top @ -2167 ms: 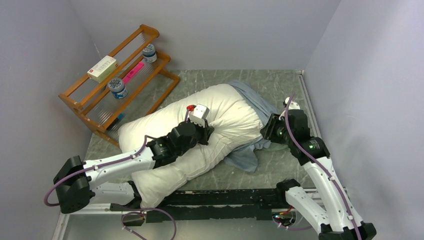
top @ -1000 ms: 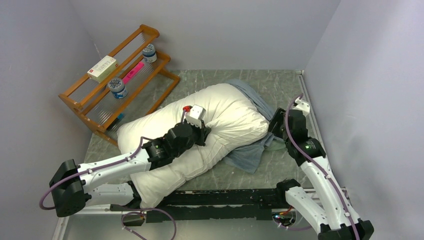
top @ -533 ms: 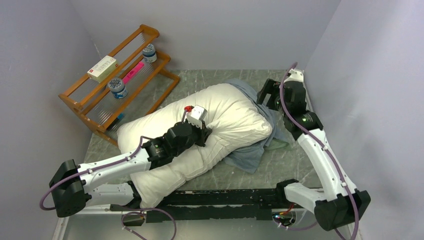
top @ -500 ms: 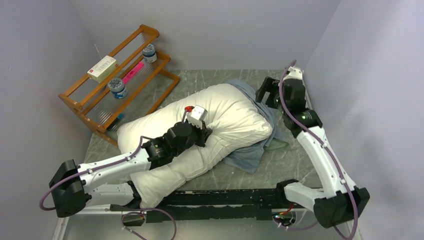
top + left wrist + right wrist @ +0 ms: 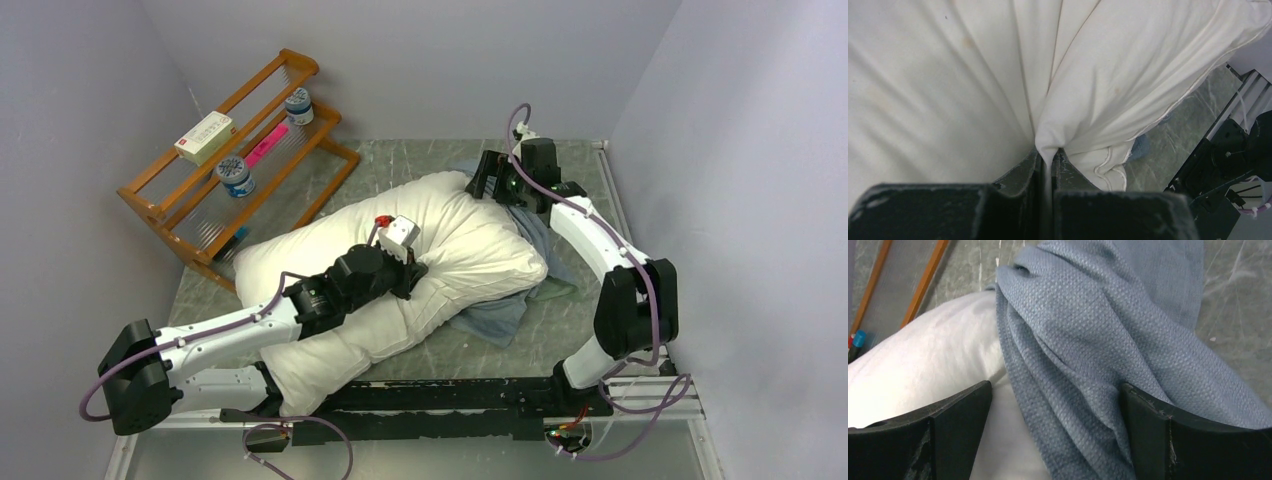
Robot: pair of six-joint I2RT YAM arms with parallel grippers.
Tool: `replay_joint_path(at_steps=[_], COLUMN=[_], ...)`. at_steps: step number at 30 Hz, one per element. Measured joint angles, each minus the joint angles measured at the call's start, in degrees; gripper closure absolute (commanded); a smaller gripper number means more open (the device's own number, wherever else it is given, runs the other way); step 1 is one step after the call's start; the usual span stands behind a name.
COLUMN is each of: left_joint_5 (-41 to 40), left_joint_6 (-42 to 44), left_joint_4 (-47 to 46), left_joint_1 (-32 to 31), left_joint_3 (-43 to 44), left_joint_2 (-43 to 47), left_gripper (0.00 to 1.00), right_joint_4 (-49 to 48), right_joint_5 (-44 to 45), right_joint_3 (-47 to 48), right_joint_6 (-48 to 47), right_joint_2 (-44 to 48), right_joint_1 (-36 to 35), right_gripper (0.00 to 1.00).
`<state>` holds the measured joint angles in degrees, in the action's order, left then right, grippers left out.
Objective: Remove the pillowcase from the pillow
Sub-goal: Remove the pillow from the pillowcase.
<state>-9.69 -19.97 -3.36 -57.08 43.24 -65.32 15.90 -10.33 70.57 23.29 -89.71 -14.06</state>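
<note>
The white pillow [image 5: 330, 270] lies slantwise across the table. My left gripper [image 5: 412, 268] rests on its middle, shut on a pinched fold of the pillow's white cloth [image 5: 1047, 150]. The slate blue-grey pillowcase [image 5: 500, 315] is bunched round the pillow's right end and trails onto the table. My right gripper [image 5: 487, 185] hovers at the pillow's far right corner, open, its fingers [image 5: 955, 412] standing wide to either side of a ridge of pillowcase [image 5: 1108, 340], with the pillow [image 5: 933, 360] just left of it. A scrap of pillowcase [image 5: 1140, 147] peeks out beneath the pillow.
A wooden rack [image 5: 240, 160] stands at the back left with a box [image 5: 204, 137], two jars and a pink item on it. Grey walls close in on the left, back and right. A black rail [image 5: 450, 395] runs along the near edge.
My right arm has swung from the pillow's right side round to its far corner, and its jaws have opened wide. The left gripper has kept its pinch and barely moved.
</note>
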Motion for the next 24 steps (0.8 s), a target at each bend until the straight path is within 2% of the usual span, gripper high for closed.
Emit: replay_joint_path(at_steps=[7, 10, 16, 19, 24], left_joint_5=[1.5, 1.8, 1.9, 2.1, 2.6], left_joint_6=[-0.1, -0.5, -1.9, -2.9, -4.4], left_joint_4=[-0.7, -0.6, 0.1, 1.2, 3.3], left_joint_1=[-0.8, -1.3, -1.6, -1.7, -1.9], left_joint_3=[-1.8, -2.7, -4.4, -5.6, -6.8], left_joint_2=[1.2, 2.1, 5.2, 7.6, 10.8], left_gripper=[0.95, 0.95, 0.95, 0.95, 0.95], right_joint_4=[-2.3, -3.2, -4.4, -5.2, -5.4], right_joint_5=[0.4, 1.0, 1.5, 1.5, 2.8], right_joint_3=[1.9, 2.6, 1.8, 1.0, -0.7], right_joint_6=[-3.1, -4.1, -4.2, -4.0, -3.3], right_joint_2=[-2.9, -6.0, -8.1, -8.1, -7.7], right_joint_1=[0.2, 0.6, 2.1, 4.0, 8.1], right_gripper=[0.01, 0.06, 0.29, 0.37, 0.61])
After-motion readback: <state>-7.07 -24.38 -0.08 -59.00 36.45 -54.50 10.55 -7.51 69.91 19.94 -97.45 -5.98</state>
